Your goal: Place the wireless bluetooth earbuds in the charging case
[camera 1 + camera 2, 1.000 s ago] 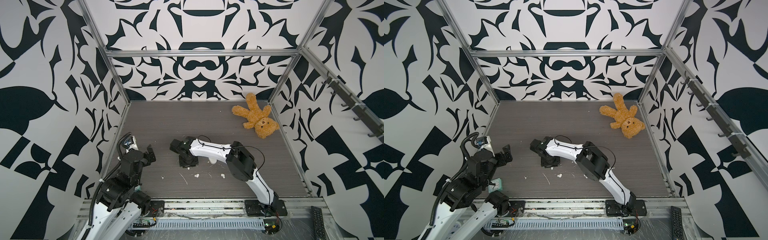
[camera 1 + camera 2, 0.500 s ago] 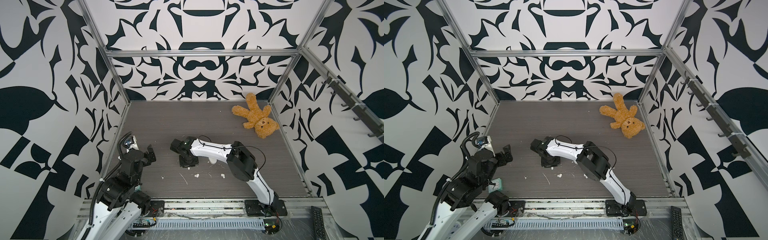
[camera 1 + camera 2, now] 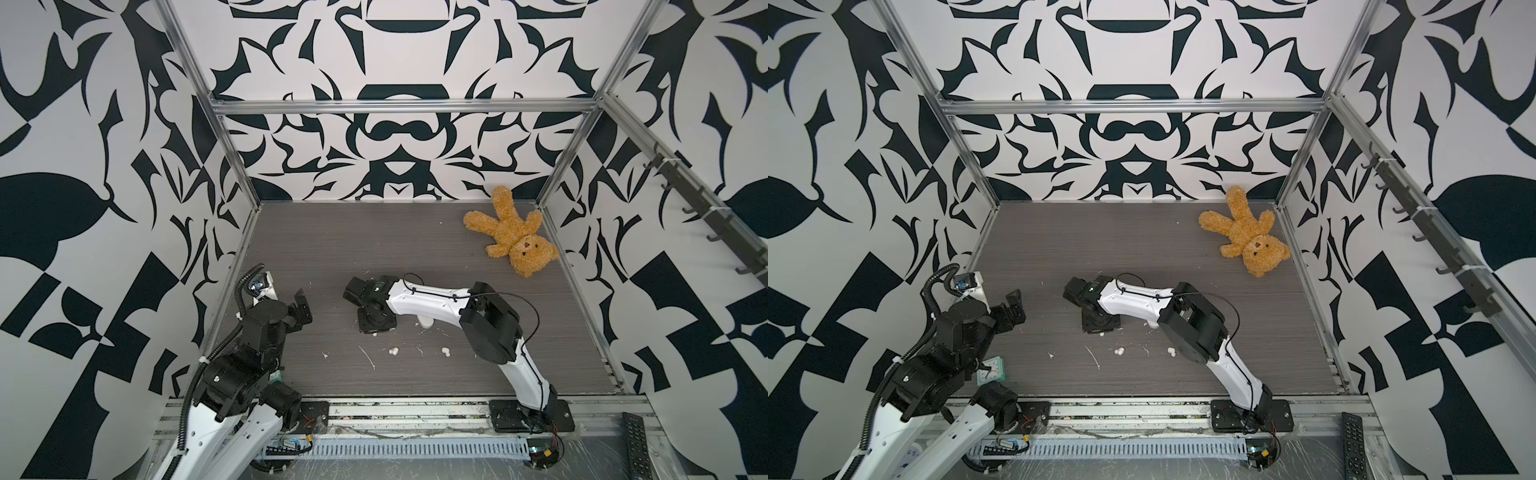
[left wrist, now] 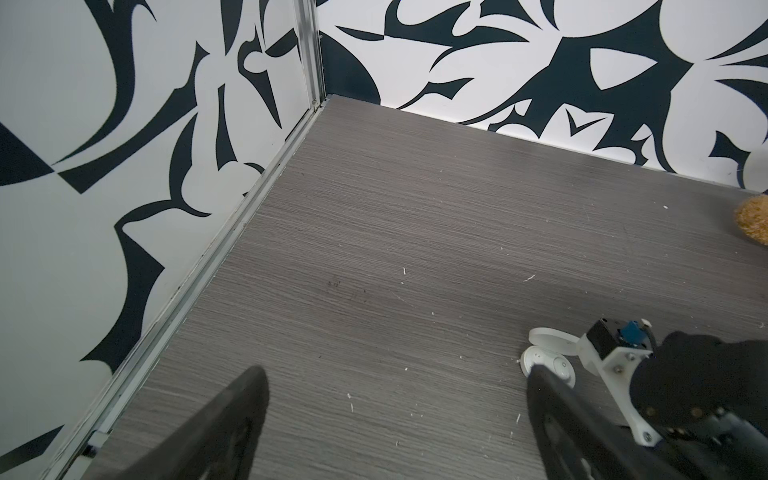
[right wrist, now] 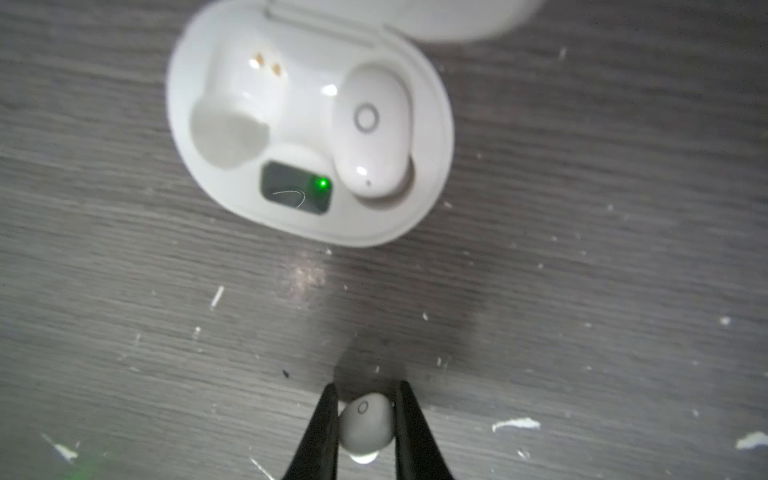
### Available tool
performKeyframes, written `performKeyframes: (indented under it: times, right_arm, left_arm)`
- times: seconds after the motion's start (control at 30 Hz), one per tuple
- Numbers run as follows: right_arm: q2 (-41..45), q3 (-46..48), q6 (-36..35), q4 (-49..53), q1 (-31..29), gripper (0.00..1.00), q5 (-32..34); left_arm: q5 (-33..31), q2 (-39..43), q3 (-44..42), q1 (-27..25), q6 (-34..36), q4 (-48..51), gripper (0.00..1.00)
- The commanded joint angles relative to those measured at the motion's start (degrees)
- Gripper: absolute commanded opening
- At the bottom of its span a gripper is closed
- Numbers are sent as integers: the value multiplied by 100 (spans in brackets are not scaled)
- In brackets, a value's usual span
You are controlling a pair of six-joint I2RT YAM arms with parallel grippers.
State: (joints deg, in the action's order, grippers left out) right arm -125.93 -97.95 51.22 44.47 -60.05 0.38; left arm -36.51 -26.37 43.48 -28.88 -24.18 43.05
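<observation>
step: insertion. right hand [image 5: 366,388] clenched on one earbud [image 5: 366,422] near the open case [image 5: 434,124]; another earbud [image 5: 374,124] sits inside. left hand [image 3: 302,309] released. next, likely: align over the empty socket [image 5: 232,137], then lower.

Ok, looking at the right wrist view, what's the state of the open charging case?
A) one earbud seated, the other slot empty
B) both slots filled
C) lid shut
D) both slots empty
A: the charging case lies open with a seated earbud in one slot and the other slot bare, while the right gripper pinches a second earbud just short of it.
</observation>
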Motion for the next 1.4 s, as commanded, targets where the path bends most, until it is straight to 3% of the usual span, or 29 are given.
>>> performKeyframes:
  times: [0.0,0.8,1.07,1.37]
  right_arm:
    - [336,-75,-156,-287,52,19,143]
    - [633,63,-488,-1070,286,21,146]
    - [1668,1398,-596,-924,208,39,438]
    - [2532,2760,-1082,-1122,-139,37,152]
  left_arm:
    - [13,18,-68,16,-16,-48,99]
    - [45,-13,-77,18,0,-65,99]
    - [100,-52,-85,14,17,-101,99]
    - [188,-108,-74,17,19,-100,99]
